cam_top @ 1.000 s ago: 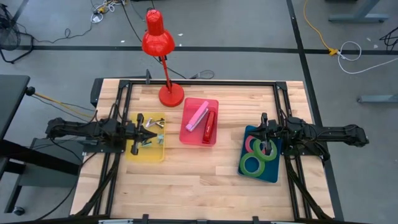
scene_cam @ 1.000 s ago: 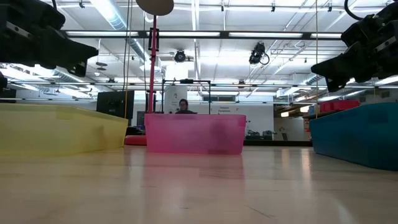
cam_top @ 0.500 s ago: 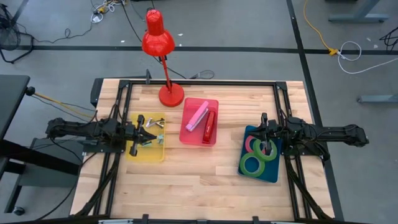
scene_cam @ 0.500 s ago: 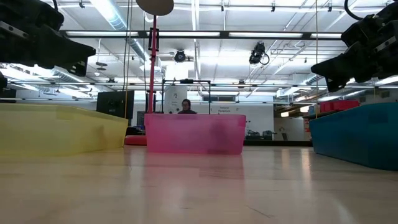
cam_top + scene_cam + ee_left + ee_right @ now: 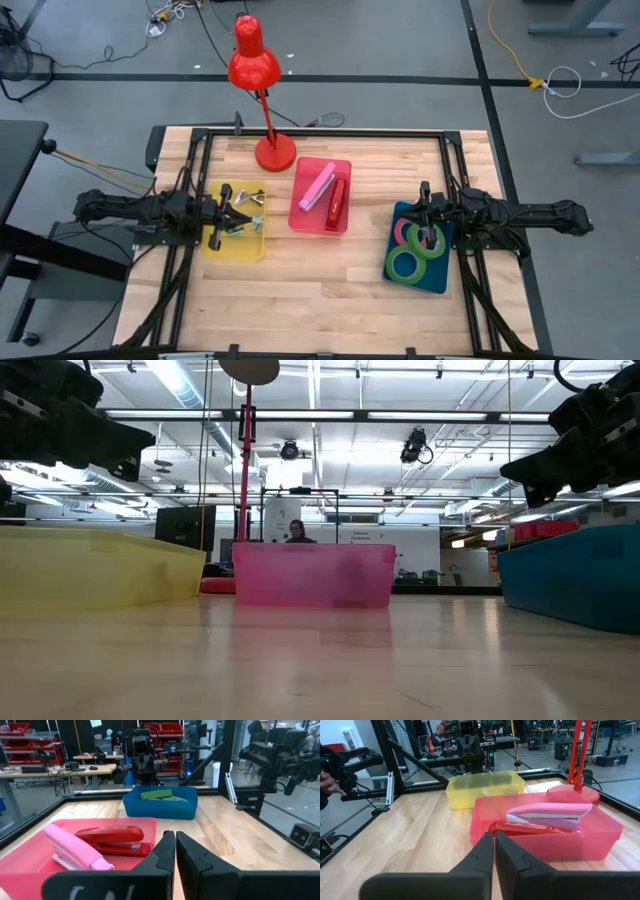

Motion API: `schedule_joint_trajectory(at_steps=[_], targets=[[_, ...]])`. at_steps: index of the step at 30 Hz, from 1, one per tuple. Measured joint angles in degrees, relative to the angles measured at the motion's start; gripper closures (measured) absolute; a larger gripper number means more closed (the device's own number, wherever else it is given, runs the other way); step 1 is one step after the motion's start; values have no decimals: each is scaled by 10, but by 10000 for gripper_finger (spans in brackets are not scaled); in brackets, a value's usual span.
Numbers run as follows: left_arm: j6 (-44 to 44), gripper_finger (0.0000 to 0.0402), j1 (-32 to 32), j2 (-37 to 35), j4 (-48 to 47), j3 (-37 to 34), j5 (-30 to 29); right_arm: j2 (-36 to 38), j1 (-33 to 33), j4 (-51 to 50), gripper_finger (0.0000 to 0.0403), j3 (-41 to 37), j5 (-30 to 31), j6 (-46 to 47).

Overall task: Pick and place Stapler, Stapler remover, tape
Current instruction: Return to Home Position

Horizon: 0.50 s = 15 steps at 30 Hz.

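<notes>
A pink stapler and a red stapler lie side by side in the pink tray. Several metal staple removers lie in the yellow tray. Two green tape rolls and a pinkish one lie flat in the blue tray. My left gripper hangs shut over the yellow tray's middle, pointing level at the pink tray. Above the blue tray's far end my right gripper is shut too. Both hold nothing, as the wrist views show.
A red desk lamp stands with its base at the far edge, just behind the pink tray. Bare wood lies between the trays and along the near edge. A black frame borders the table.
</notes>
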<state>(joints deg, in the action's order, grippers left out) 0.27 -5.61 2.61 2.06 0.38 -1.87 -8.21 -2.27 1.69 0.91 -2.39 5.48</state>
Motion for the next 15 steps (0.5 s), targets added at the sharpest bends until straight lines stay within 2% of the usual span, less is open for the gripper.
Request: schedule_joint_trajectory(at_steps=[15], targets=[[-1,381,0,0,14,0,0,0,0,0,382,0,0,0]])
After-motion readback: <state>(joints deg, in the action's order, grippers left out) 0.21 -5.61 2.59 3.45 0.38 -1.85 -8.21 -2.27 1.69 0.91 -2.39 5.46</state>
